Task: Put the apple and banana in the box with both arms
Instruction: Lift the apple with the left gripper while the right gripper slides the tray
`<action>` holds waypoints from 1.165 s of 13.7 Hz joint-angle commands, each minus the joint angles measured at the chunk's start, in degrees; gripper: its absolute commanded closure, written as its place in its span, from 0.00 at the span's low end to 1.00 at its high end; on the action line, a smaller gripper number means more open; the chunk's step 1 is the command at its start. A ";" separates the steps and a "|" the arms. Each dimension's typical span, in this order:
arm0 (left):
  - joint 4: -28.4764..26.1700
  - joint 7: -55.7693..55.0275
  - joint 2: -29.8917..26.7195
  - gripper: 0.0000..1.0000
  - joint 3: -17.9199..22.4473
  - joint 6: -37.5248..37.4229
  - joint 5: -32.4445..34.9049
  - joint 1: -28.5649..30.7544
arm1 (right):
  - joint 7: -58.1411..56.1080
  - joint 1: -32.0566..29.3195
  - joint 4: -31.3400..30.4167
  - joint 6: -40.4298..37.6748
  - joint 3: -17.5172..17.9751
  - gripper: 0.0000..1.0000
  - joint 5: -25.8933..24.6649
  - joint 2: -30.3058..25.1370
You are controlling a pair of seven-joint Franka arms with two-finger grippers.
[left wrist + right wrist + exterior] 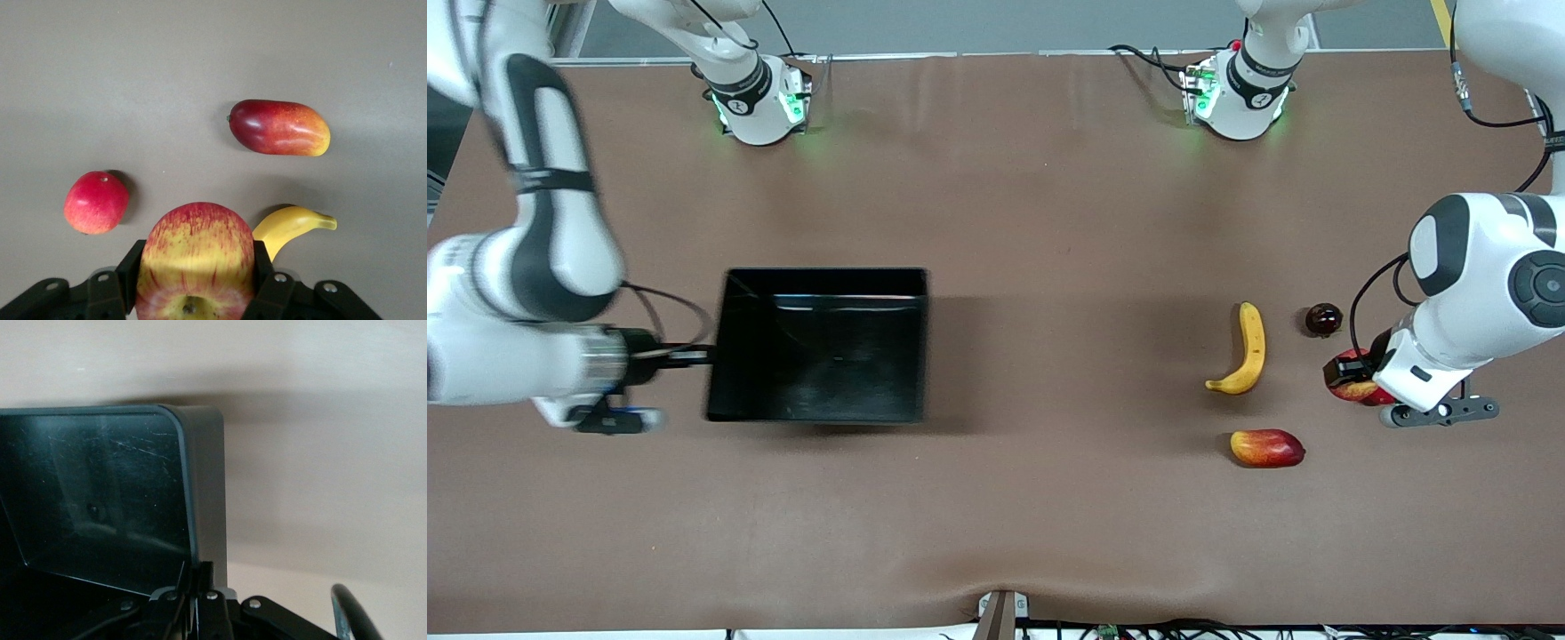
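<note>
You have a brown cloth-covered table [1049, 204] with soft creases. The box [818, 347], a glossy, scratched black tray, sits toward the right arm's end; the right gripper [198, 590] is clamped on its thin wall, shown in the right wrist view. The smooth curved banana [1249, 351] lies toward the left arm's end, a mango-like fruit [1267, 448] nearer the camera. The left gripper [197, 283] grasps the streaked apple [195, 257]. The left wrist view shows a pinkish-red fruit [96, 202].
</note>
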 commanded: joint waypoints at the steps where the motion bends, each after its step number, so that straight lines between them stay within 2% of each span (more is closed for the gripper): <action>1: 0.61 -2.03 -1.96 1.00 -0.62 -2.74 -0.17 0.15 | 5.79 5.56 0.03 3.45 -0.51 1.00 4.25 0.50; 3: 1.31 -2.13 -1.95 1.00 -1.06 -2.92 -0.17 0.07 | 6.79 9.52 -0.05 7.23 -0.60 1.00 6.03 2.16; 7: 1.67 -3.00 -1.60 1.00 -2.99 -3.27 -0.51 -0.02 | 7.48 16.20 -0.23 14.34 -0.60 1.00 5.94 6.38; 12: 2.02 -11.26 -1.34 1.00 -7.91 -3.79 -0.60 -0.11 | 20.82 24.02 -0.23 24.02 -0.60 1.00 5.77 10.69; 14: 2.10 -13.89 -1.25 1.00 -9.05 -3.79 -0.43 -0.46 | 23.39 25.53 -0.14 25.61 -0.60 1.00 5.77 11.49; 15: 3.50 -15.90 -0.38 1.00 -9.41 -3.71 -0.43 -1.07 | 23.49 25.53 -0.14 25.62 -0.68 0.22 5.68 11.49; 16: 5.60 -18.01 1.19 1.00 -9.41 -3.79 -0.43 -2.47 | 22.79 25.62 0.03 25.62 -0.95 0.00 4.46 11.32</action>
